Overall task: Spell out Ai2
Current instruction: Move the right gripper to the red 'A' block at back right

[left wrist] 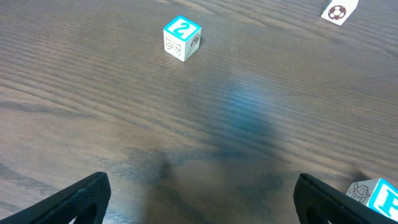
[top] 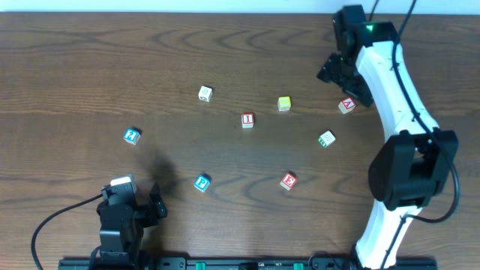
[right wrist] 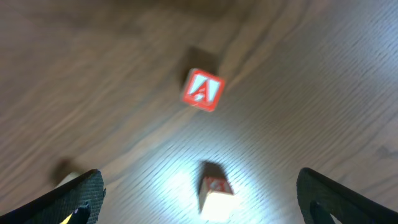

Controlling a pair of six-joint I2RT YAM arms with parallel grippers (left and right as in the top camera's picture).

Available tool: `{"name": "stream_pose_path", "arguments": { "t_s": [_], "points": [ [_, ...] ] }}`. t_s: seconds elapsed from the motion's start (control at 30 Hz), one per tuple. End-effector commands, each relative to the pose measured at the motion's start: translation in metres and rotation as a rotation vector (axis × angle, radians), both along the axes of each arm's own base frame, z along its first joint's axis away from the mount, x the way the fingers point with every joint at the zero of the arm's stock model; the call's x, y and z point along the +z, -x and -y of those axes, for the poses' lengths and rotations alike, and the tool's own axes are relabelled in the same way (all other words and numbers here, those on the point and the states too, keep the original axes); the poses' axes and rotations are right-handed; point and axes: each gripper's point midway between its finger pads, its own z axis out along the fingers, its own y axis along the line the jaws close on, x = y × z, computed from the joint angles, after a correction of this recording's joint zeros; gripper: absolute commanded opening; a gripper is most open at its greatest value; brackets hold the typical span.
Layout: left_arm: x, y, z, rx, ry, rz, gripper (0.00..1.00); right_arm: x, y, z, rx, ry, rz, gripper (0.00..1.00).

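Over on the right, the small white toy cube with a red A (top: 346, 105) sits skewed. The white cube with a red I (top: 247, 119) lies mid-table, and the white cube with a blue 2 (top: 132, 136) is far left, numeral up.

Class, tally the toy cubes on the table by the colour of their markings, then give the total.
Red: 3 (A cube, I cube, E cube)
Blue: 2 (2 cube, P cube)
Green: 1 (green cube)
Yellow: 1 (yellow cube)
Pale, colour unclear: 1 (pale cube)
Total: 8
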Motion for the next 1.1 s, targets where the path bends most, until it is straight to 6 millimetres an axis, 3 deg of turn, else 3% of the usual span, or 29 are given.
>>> {"name": "stream_pose_path", "arguments": {
  "t_s": [0.0, 0.1, 0.3, 0.6, 0.83, 0.93, 1.03, 1.07],
  "points": [
    [-0.008, 0.002, 0.0, -0.002, 0.0, -0.021, 0.95, -0.025, 0.009, 0.014, -0.061, -0.019, -0.034, 0.98],
    [-0.008, 0.002, 0.0, -0.002, 0.0, -0.021, 0.95, -0.042, 0.012, 0.023, -0.086, -0.043, -0.042, 0.97],
    [-0.008, 0.002, 0.0, -0.002, 0.0, -0.02, 0.95, -0.077, 0.008, 0.021, -0.057, -0.105, -0.007, 0.92],
    [-0.008, 0.002, 0.0, -0.002, 0.0, -0.02, 0.95, -0.08, -0.021, 0.023, -0.006, -0.09, 0.114, 0.84],
    [-0.008, 0.002, 0.0, -0.002, 0.0, -0.02, 0.95, -0.108, -0.014, 0.019, -0.007, -0.115, 0.045, 0.82],
    [-0.008, 0.002, 0.0, -0.002, 0.0, -0.021, 0.95, -0.109, -0.016, 0.019, -0.01, -0.116, 0.054, 0.81],
    [-0.008, 0.002, 0.0, -0.002, 0.0, -0.021, 0.95, -0.109, -0.017, 0.019, -0.01, -0.116, 0.058, 0.75],
    [-0.008, 0.002, 0.0, -0.002, 0.0, -0.02, 0.95, -0.109, -0.018, 0.02, -0.01, -0.116, 0.059, 0.69]
  ]
}}
